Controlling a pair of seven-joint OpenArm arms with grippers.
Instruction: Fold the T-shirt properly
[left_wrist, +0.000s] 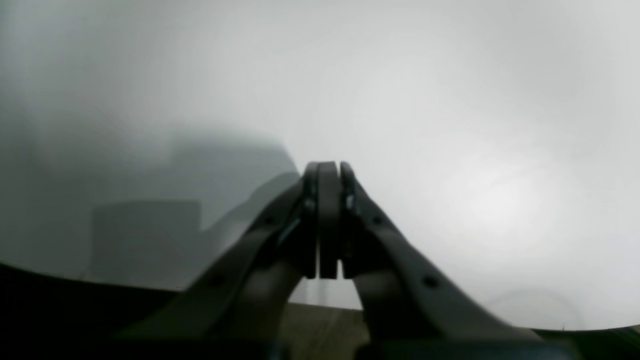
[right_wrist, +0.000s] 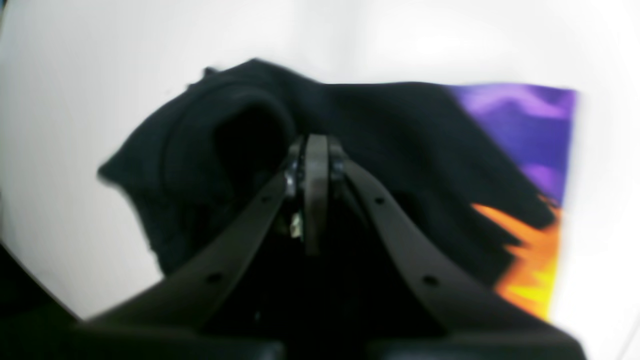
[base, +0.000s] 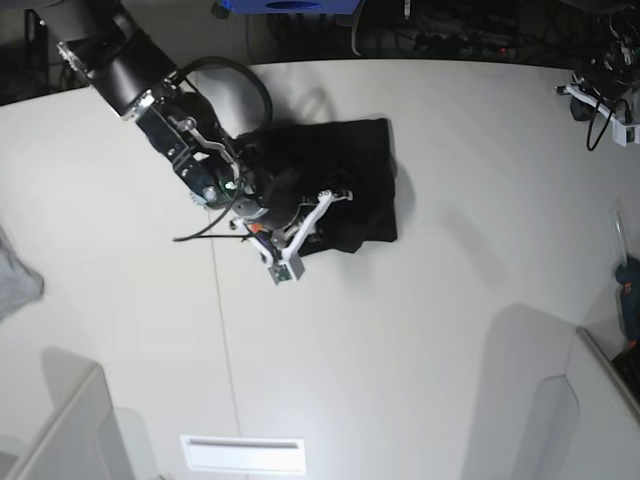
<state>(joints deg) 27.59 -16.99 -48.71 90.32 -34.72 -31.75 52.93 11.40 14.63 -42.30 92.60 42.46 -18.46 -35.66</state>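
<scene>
The black T-shirt (base: 350, 160) lies bunched and partly folded on the white table (base: 420, 330). In the right wrist view its black cloth (right_wrist: 390, 130) fills the middle, with a purple, orange and yellow print (right_wrist: 530, 130) showing at the right. My right gripper (right_wrist: 316, 147) is over the T-shirt's near-left part (base: 318, 205). Its fingers are shut together where the cloth bunches up. My left gripper (left_wrist: 330, 167) is shut with nothing in it, above bare white table. It is at the edge of the base view.
A small grey cloth (base: 15, 280) lies at the table's left edge. White bins stand at the front left (base: 60, 430) and front right (base: 600, 400). My left gripper is at the far right corner. A seam (base: 222, 330) runs down the table.
</scene>
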